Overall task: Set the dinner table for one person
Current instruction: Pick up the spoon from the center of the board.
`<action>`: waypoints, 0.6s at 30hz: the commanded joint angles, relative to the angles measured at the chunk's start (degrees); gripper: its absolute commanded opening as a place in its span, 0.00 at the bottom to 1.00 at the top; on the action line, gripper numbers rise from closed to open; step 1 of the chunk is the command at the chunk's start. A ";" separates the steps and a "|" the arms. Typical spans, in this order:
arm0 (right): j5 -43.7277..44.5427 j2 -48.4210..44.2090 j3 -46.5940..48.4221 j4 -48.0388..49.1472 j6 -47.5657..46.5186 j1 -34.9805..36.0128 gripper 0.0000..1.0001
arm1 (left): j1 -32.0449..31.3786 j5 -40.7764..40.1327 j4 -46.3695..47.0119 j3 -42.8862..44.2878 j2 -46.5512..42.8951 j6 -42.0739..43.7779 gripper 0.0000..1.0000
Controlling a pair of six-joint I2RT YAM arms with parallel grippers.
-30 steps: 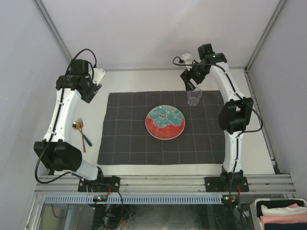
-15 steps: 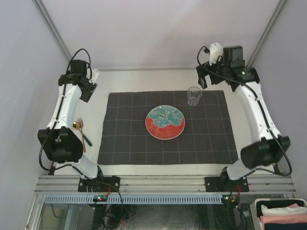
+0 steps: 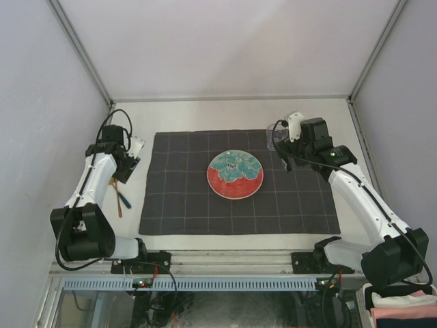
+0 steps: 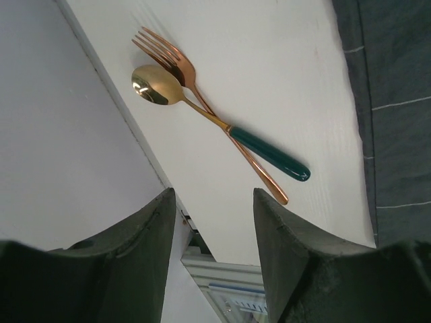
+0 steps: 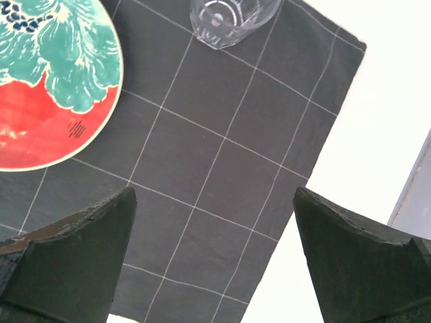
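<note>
My left gripper (image 4: 212, 202) hangs open and empty over the crossed fork (image 4: 165, 54) and spoon (image 4: 156, 85) on the dinner table (image 3: 205, 113), which lies under the checked cloth (image 3: 177, 191), plate (image 3: 235, 175) and glass (image 5: 225, 20); my right gripper (image 5: 214, 202) gapes wide, empty

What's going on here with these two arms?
Two robot arms are setting a dinner table for one. A dark checked cloth lies on it, with a red and green plate in the middle and a clear glass near the far edge, right of the plate. A fork and a spoon lie crossed on the table left of the cloth. The left gripper hovers near them, open and empty. The right gripper, wide open and empty, hangs over the cloth near the glass.
</note>
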 commanded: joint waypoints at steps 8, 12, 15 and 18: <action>-2.44 2.13 5.29 0.48 -0.87 -2.83 1.00 | 1.68 -4.38 4.61 6.69 3.73 -3.36 0.54; -0.45 6.52 11.48 -2.11 1.69 -2.45 1.00 | 3.63 -4.36 4.10 6.81 3.25 -5.57 0.54; -2.33 9.64 16.35 -5.45 1.01 -1.98 1.00 | 4.64 -4.42 4.84 4.54 2.50 -5.64 0.54; -5.67 12.02 21.04 -8.11 0.30 -2.01 1.00 | 5.28 -5.80 5.96 2.39 2.95 -4.71 0.54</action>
